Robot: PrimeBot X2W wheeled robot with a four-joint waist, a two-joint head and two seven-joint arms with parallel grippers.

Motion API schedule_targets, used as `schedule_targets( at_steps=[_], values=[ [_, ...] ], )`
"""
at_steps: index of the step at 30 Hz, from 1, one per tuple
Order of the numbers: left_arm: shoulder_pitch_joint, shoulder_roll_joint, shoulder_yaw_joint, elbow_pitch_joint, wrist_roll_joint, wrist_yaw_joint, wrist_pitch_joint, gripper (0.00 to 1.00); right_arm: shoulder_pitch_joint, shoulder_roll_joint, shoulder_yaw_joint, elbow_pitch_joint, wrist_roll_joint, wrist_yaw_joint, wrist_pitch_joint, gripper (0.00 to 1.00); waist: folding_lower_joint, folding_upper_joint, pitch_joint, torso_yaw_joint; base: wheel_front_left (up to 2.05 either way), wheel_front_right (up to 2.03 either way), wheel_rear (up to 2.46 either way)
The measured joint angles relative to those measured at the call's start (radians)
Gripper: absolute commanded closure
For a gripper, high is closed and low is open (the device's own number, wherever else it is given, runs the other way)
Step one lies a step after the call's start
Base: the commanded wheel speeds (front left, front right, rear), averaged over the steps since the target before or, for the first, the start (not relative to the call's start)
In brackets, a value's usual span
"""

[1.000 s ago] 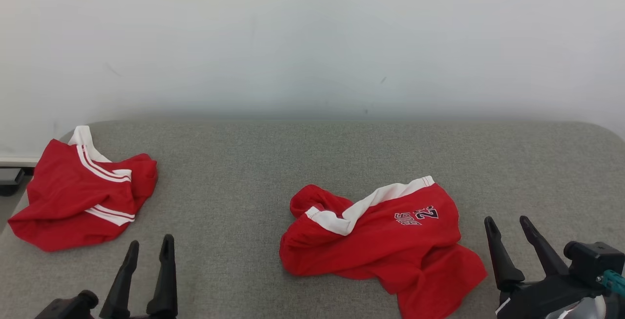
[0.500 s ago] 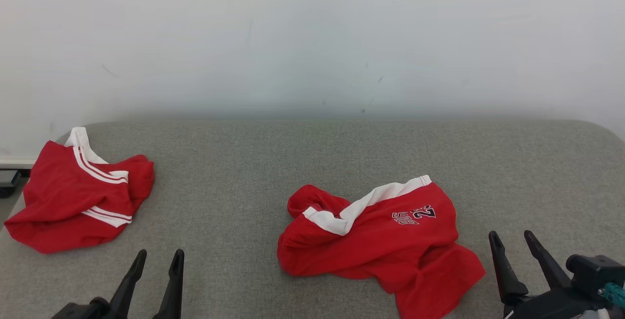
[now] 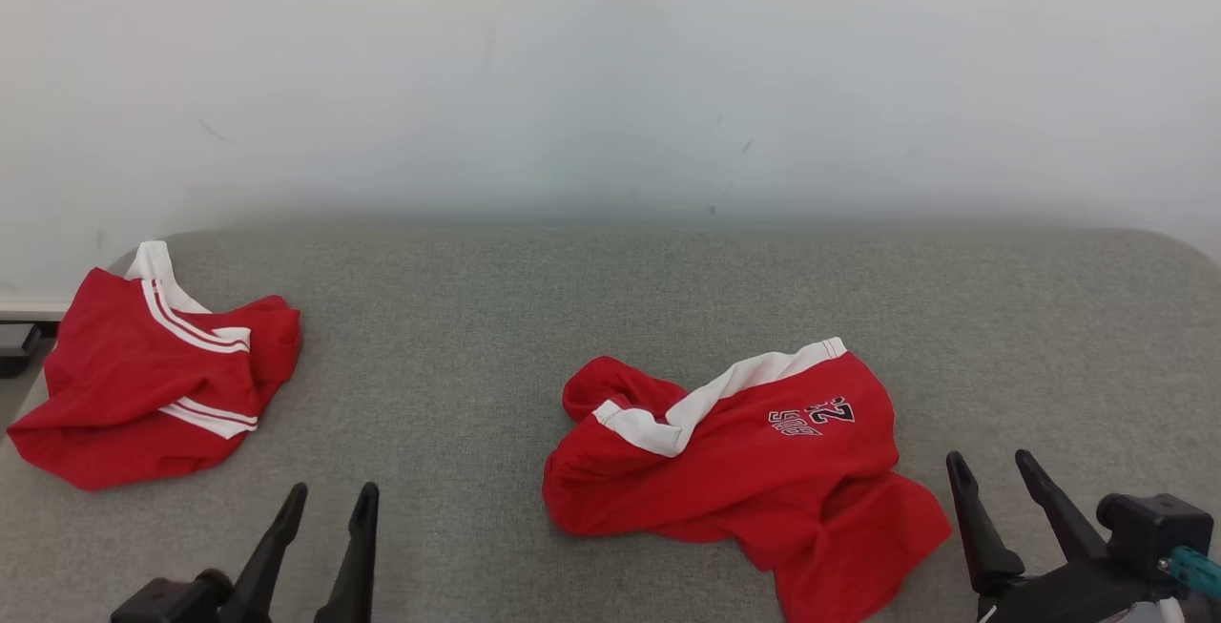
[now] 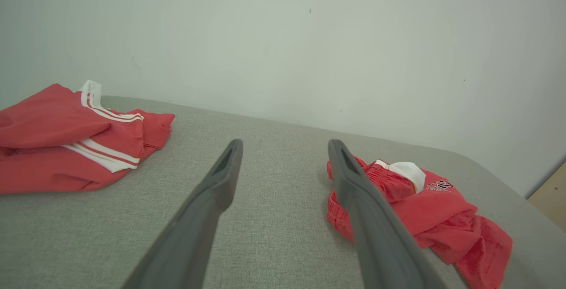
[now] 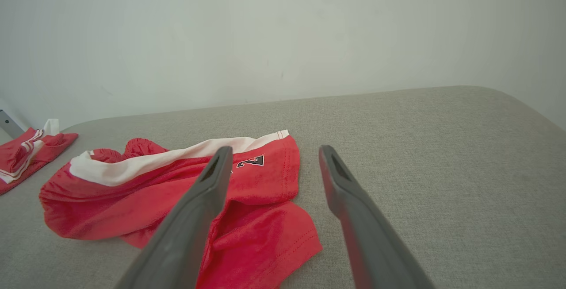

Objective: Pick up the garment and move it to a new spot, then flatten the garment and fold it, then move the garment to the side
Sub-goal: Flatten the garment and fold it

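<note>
Two grippers hover empty by the near edge of the grey fabric tabletop [image 3: 458, 356]: your left gripper [image 3: 332, 491] and right gripper [image 3: 990, 459], fingers spread apart. Your crumpled red garment with a white band [image 3: 754, 470] lies right of centre near that edge; another red white-striped garment [image 3: 143, 375] sits at the far left corner.

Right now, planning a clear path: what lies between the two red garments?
Bare grey surface between the lettered garment and the striped garment, in the head view.

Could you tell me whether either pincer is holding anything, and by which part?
Nothing is held: the left pincer and the right pincer both stand open and empty.
</note>
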Motion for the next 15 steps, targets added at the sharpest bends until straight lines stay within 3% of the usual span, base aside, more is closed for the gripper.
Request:
schedule_targets(
  at_steps=[9, 15],
  values=[
    [-0.066, 0.005, -0.039, -0.008, 0.006, 0.009, 0.117, 0.0, -0.053, 0.0, 0.02, -0.007, -0.056, 0.0, 0.1, 0.0, 0.0, 0.0, 0.016, 0.001, 0.0, 0.0, 0.0],
    [-0.159, 0.0, -0.087, -0.026, -0.021, 0.004, 0.309, 0.0, -0.126, 0.0, 0.017, -0.015, -0.09, 0.0, 0.256, 0.0, 0.0, 0.0001, 0.036, 0.005, 0.0, 0.0, 0.0]
  ],
)
